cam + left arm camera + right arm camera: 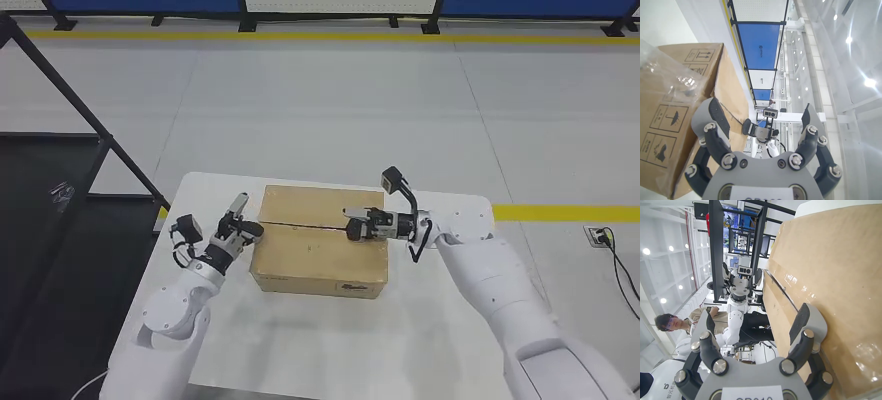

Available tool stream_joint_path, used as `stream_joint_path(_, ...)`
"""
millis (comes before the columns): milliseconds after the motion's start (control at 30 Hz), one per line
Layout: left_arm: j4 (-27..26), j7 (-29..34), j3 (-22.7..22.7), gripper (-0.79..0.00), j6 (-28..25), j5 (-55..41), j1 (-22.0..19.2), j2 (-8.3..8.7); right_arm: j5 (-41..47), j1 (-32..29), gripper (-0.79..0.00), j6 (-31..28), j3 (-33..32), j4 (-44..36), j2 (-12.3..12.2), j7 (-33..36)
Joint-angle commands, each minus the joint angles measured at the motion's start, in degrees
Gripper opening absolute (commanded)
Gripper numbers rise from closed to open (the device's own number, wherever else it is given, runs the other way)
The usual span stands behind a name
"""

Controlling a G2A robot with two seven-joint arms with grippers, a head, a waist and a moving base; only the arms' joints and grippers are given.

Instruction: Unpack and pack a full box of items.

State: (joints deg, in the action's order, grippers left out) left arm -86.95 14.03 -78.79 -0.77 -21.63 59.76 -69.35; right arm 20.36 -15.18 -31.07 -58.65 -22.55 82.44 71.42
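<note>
Box (318, 240) sits shut mid-counter (420, 330). Left claw (243, 218) is spread wide at the box's left end, gripping nothing. Right claw (350, 222) is wide open and empty, over the top seam (310, 222). Smart play: 1 fingertip into that seam, lift slowly, left claw bracing.

Left arm (185, 300) bent at the elbow, left hand (238, 222) tilted up, fingers (718, 113) spread wide. Right arm (490, 270) reaches inward, right hand (352, 224) level, fingers (800, 321) apart. The hands face each other, well apart.
</note>
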Motion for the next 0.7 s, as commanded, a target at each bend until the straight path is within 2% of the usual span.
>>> stream_joint_path(0, 0.07, -1.28, -2.31, 0.0, -0.6, -0.51, 0.1, 0.17, -0.24, -0.27, 0.0, 0.05, 0.07, -0.47, -0.01, -0.35)
stream_joint_path(200, 1.52, -3.57, -8.74, 0.0, -0.46, -1.37, 0.8, 0.81, -0.62, -0.89, 0.0, -0.09, 0.11, -1.46, -0.08, -0.86)
stream_joint_path(333, 2.65, -2.72, -12.0, 0.0, 0.84, -0.61, 1.21, 1.34, -0.72, -0.94, 0.0, -0.13, 0.09, -1.62, -0.11, -1.04)
stream_joint_path(667, 2.65, -2.47, -12.22, 0.0, 1.03, -0.55, 1.22, 1.39, -0.72, -0.94, 0.0, -0.13, 0.09, -1.62, -0.11, -1.04)
